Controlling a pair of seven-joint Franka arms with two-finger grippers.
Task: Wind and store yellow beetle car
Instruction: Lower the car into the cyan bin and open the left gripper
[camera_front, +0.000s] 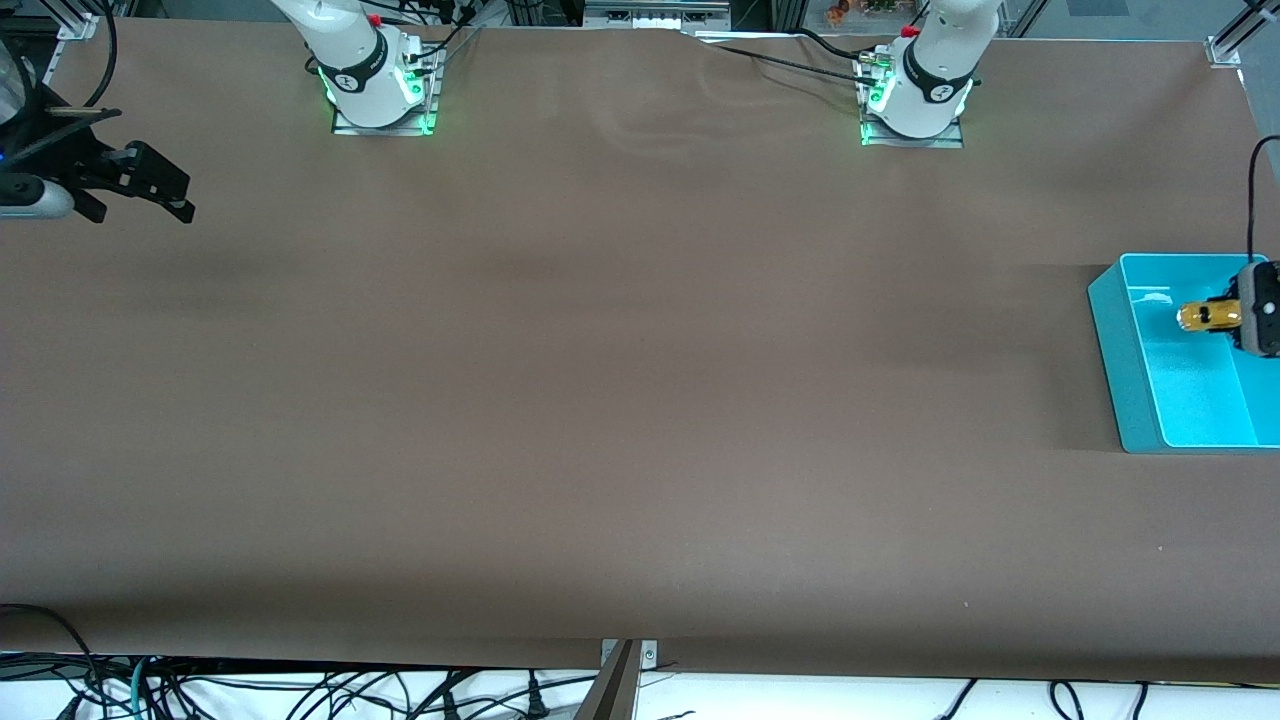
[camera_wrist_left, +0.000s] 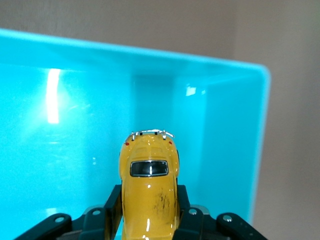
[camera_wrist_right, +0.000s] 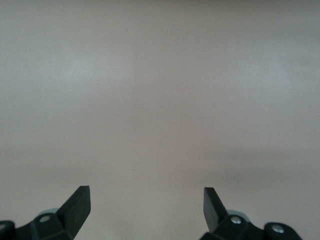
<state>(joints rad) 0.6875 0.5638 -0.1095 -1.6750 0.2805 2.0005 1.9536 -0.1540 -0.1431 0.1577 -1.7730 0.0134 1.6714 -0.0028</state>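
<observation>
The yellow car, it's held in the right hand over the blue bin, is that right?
No. The left hand holds the car over the bin; the left wrist view shows its fingers clamping it. The right hand waits open at the right arm's end of the table.

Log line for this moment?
left gripper: shut on yellow beetle car, over teal bin | right gripper: open, waiting at right arm's table end

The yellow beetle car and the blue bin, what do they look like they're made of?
The yellow beetle car, held in the left gripper, looks like glossy painted metal or hard plastic: sharp highlights, scuffed paint. The blue bin looks like smooth moulded plastic with shiny reflective walls.
</observation>
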